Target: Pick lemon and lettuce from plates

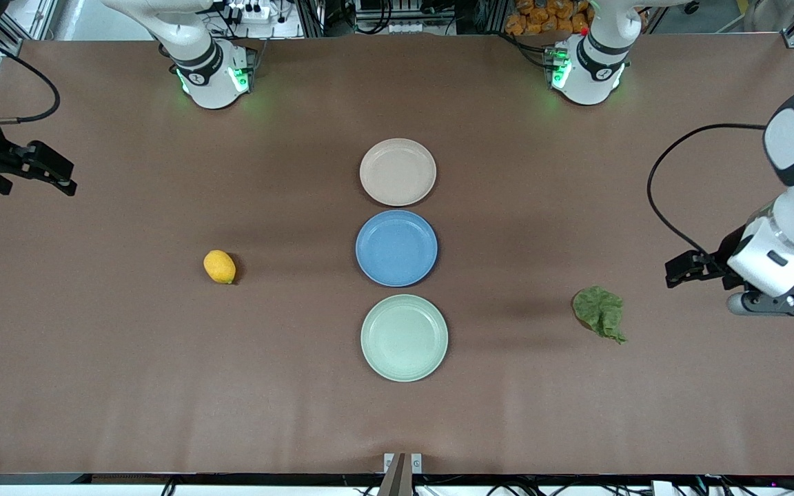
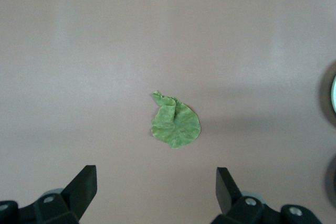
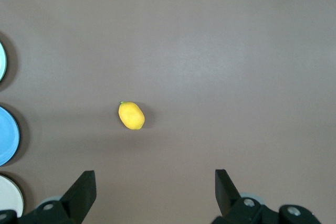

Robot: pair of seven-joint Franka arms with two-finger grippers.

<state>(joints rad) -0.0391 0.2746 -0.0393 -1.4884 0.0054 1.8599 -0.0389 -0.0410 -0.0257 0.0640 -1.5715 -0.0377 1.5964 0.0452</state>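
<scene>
smooth oval lemon (image 1: 220, 266) bare on table, 9 o'clock of blue plate (image 1: 396, 248) | wrinkly lettuce (image 1: 599, 313) 3 o'clock of mint plate (image 1: 404, 337) | beige plate (image 1: 398, 171) bare | left gripper (image 2: 156, 183) spread over lettuce | right gripper (image 3: 155, 184) spread over lemon

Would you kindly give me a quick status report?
Left tool open, over table by lettuce. Right tool open, off toward its table end. Lemon on table; plates bare. Nothing in the way.

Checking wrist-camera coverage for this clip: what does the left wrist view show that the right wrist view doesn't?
Only the left wrist view shows the lettuce, lying flat on the table, framed by the open left gripper.

Only the right wrist view shows the lemon, also on the table, plus the blue plate and beige plate at its edge, and the open right gripper.

Both catch an edge of the green plate and bare brown tabletop.
</scene>
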